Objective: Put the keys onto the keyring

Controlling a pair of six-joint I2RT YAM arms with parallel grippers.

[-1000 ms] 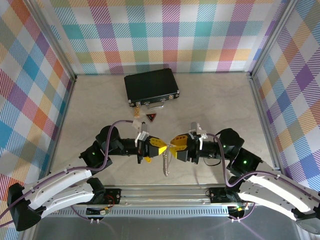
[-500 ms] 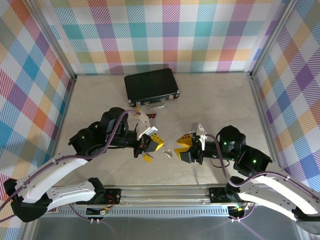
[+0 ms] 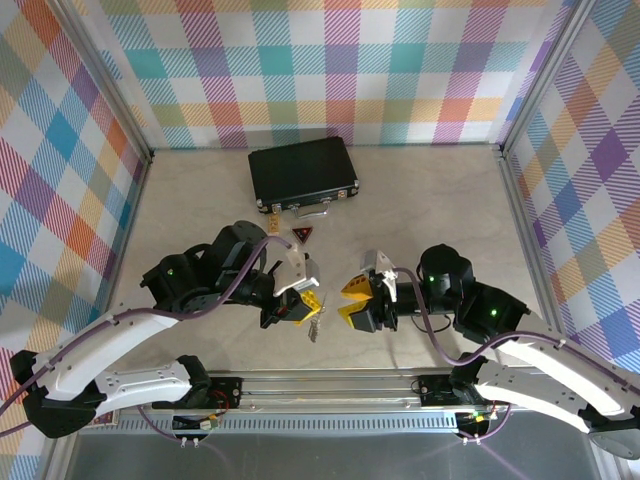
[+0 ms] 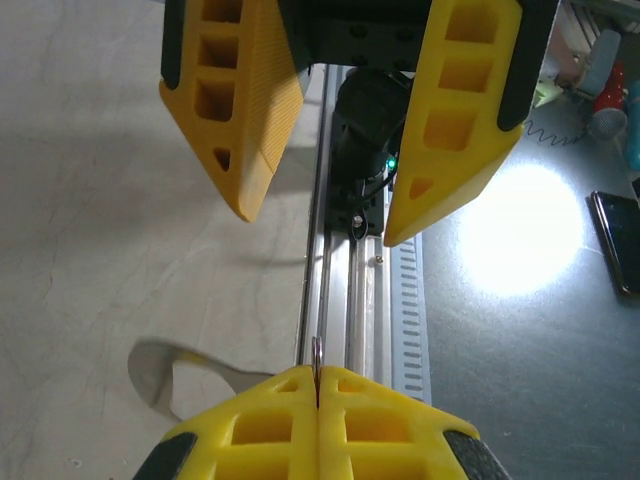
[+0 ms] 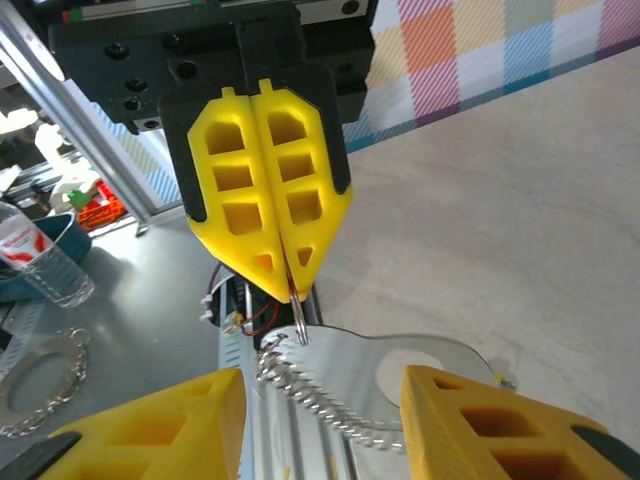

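My left gripper (image 3: 312,302) sits near the middle of the table, its yellow pads pressed flat together on the thin top loop of the keyring (image 3: 314,326), which dangles from them toward the near rail. From the right wrist I see its toothed chain (image 5: 305,385) hanging under those closed pads, with a flat silvery tab (image 5: 340,355) beside it (joined or not, I cannot tell). The key is too small for me to pick out. Farther back lie the dark triangular tag (image 3: 301,234) and the black case (image 3: 303,172). Just right of the ring, apart from it, my right gripper (image 3: 343,300) faces the left one with its jaws parted, fingers (image 4: 235,110) gripping nothing
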